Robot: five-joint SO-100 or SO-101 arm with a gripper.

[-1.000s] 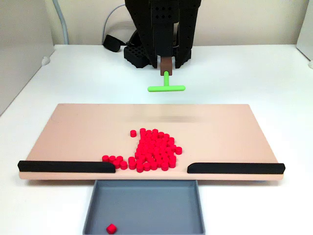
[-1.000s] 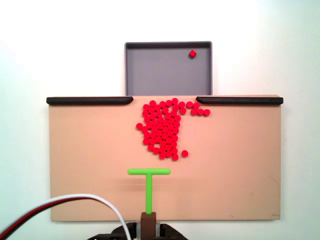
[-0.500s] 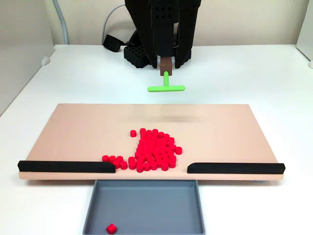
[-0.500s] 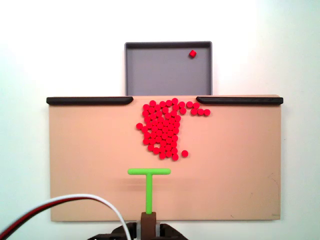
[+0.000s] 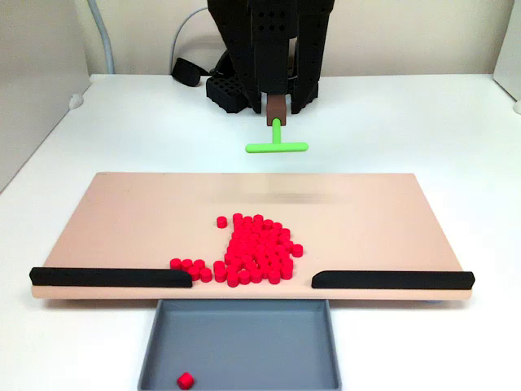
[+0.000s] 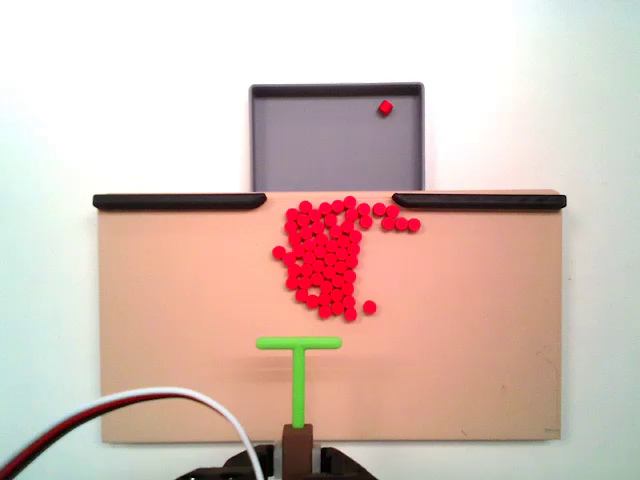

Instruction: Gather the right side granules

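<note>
White tabletop (image 5: 122,130) carried a tan board (image 5: 130,212) in a fixed view, with nothing differing from half a second before: arm, tool and pile all sat where they had been. The black arm (image 5: 273,49) rose at twelve o'clock, its gripper (image 5: 277,108) pointing down with a brown holder between the jaws, though whether they pressed on it could not be told. A green T-shaped stick (image 5: 278,147) hung from that holder, off the board's far edge. The granules (image 5: 252,252) lay heaped at six o'clock from the stick, well apart from it, against the gap between two black rails (image 5: 110,277). One stray granule (image 5: 186,380) sat in the grey tray (image 5: 244,326).

From above, in another fixed view, the scene likewise matched the earlier frame. The gripper (image 6: 298,440) entered at six o'clock, the stick's crossbar (image 6: 298,343) over the board. The granules (image 6: 330,255) lay toward twelve o'clock of it, near but apart. A red-and-white cable (image 6: 150,402) curved at seven o'clock.
</note>
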